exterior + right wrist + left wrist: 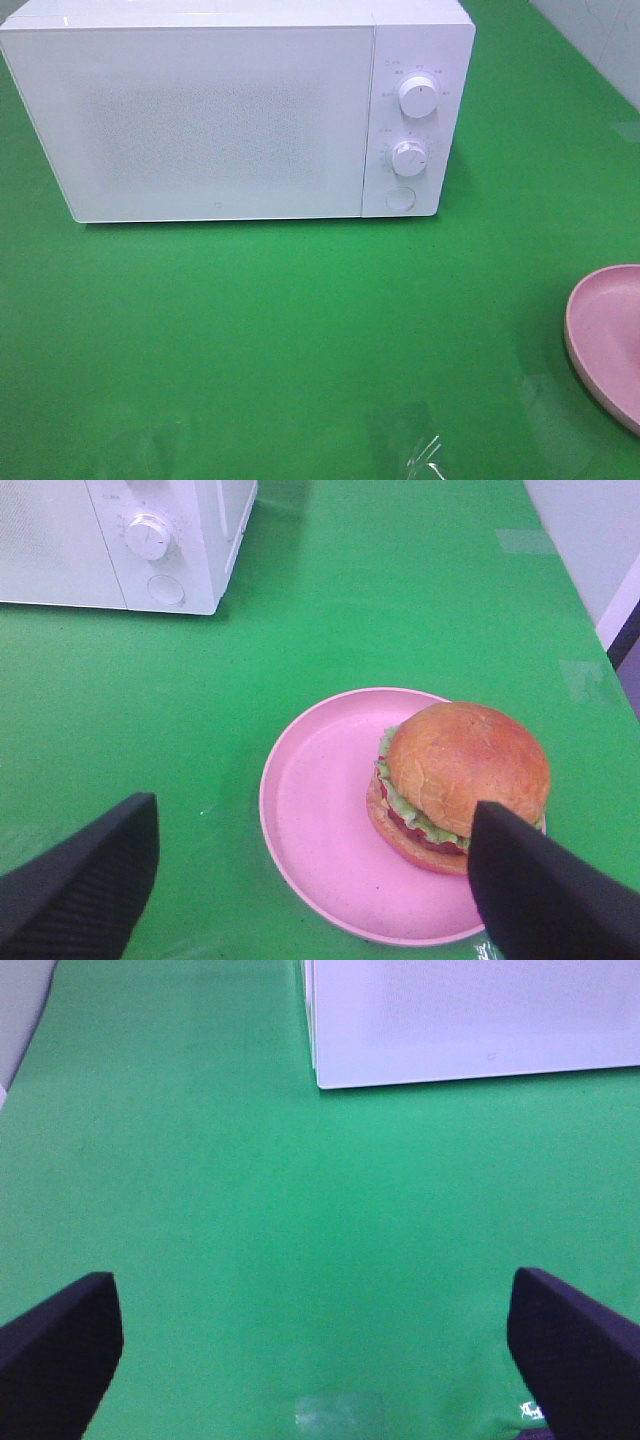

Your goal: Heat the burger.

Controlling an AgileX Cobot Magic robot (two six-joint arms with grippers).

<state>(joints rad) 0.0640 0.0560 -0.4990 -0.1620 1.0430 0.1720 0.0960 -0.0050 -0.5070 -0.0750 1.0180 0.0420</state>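
Note:
The burger [462,778], with a golden-brown bun, green lettuce and a red tomato slice, sits on one side of a pink round plate [320,780]. My right gripper [315,815] hangs open above the plate with nothing between its dark fingers [80,880]; the burger lies close to one finger, apart from it. My left gripper [315,1300] stands wide open over bare green table, holding nothing. The white microwave [230,110] stands at the back with its door shut. Neither gripper shows in the exterior high view, where only the plate's edge [600,330] shows at the right.
The microwave has two round dials [417,97] and a round button [399,198] on its right panel. A green cloth [300,330] covers the table. A white wall [600,40] runs along the far right. The microwave's lower corner [325,1075] shows ahead of the left gripper.

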